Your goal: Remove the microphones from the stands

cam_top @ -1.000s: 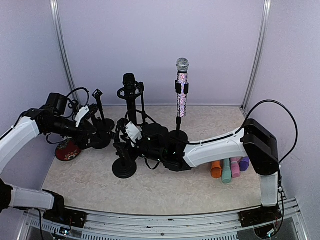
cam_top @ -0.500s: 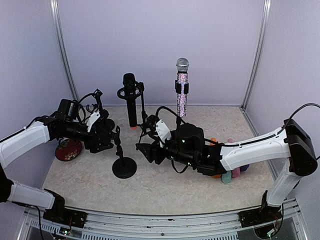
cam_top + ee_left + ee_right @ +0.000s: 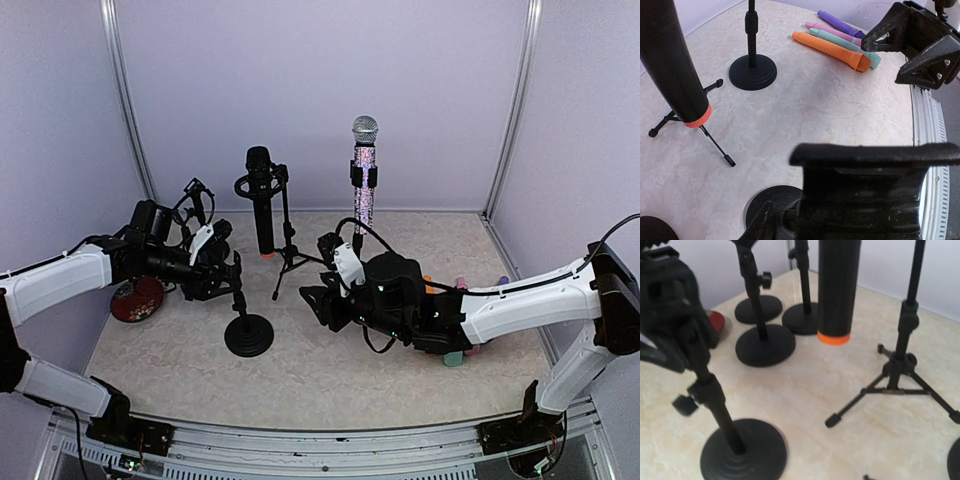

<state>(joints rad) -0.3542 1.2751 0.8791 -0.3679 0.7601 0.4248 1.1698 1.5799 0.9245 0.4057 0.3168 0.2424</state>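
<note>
- Desk (image 3: 330, 390): beige, marbled.
- Right arm (image 3: 520, 305): a second ago stretched across to the round-based stand (image 3: 248, 335), since drawn back rightward. The right jaws are seen partly parted with nothing between them, clear of that stand on its right.
- Left arm (image 3: 60, 280): since brought in rightward. The left jaws are set just beside the stand's post; whether they are clamped cannot be told.
- Tripod stand (image 3: 288, 250): behind and between the two pairs of jaws, unmoved.
- Black microphone (image 3: 262, 205): orange-ringed, still clipped upright in the tripod stand.
- Glitter microphone (image 3: 364, 180): upright on its own stand, behind the right jaws, unchanged.
</note>
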